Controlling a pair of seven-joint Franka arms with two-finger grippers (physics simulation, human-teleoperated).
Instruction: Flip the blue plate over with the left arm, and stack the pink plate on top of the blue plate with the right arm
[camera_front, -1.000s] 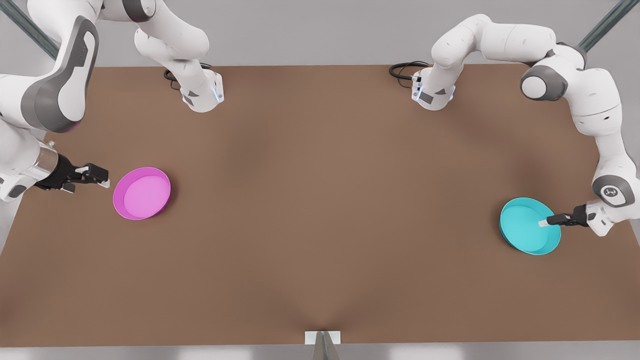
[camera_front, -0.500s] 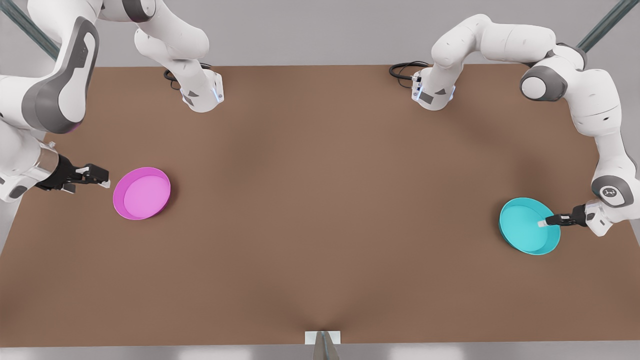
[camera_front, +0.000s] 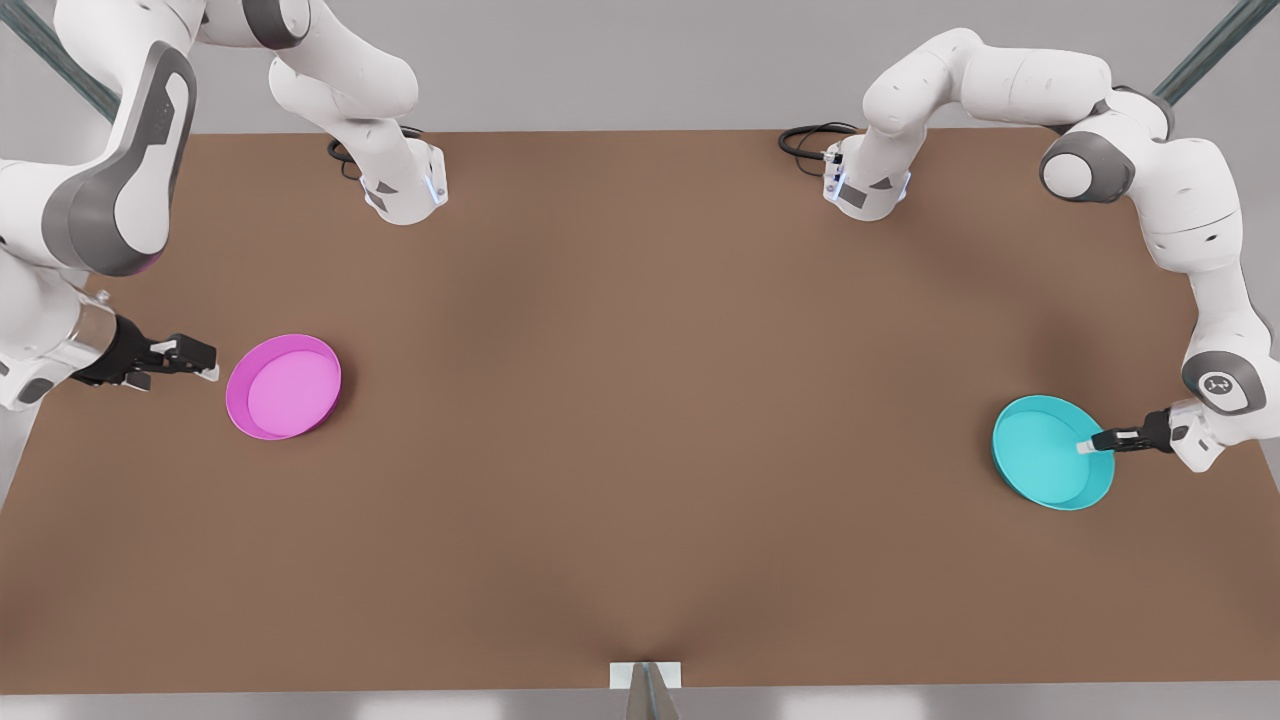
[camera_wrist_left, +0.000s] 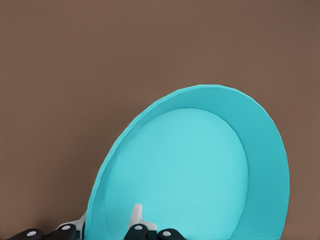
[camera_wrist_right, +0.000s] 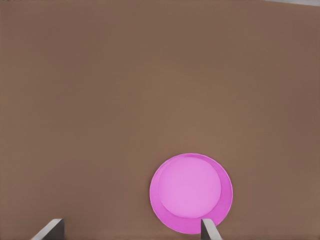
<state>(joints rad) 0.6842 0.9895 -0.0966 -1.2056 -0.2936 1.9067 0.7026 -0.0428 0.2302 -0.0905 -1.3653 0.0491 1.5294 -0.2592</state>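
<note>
Since the earlier frame, the blue plate (camera_front: 1050, 455) has been drawn slightly toward the front view's left. It is straddled at its near rim by the left gripper (camera_front: 1085, 447), one finger (camera_wrist_left: 136, 214) inside and one outside, a position judged suited to turning it over. The pink plate (camera_front: 285, 386) lies flat on the table (camera_front: 640, 400), just ahead of the right gripper (camera_front: 208, 362), which waits with fingers spread.

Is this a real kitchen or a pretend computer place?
Probably a pretend, computer-made robot test bench: a bare brown table, two white robot arms, and just a glossy turquoise plate and a magenta-pink plate.
</note>
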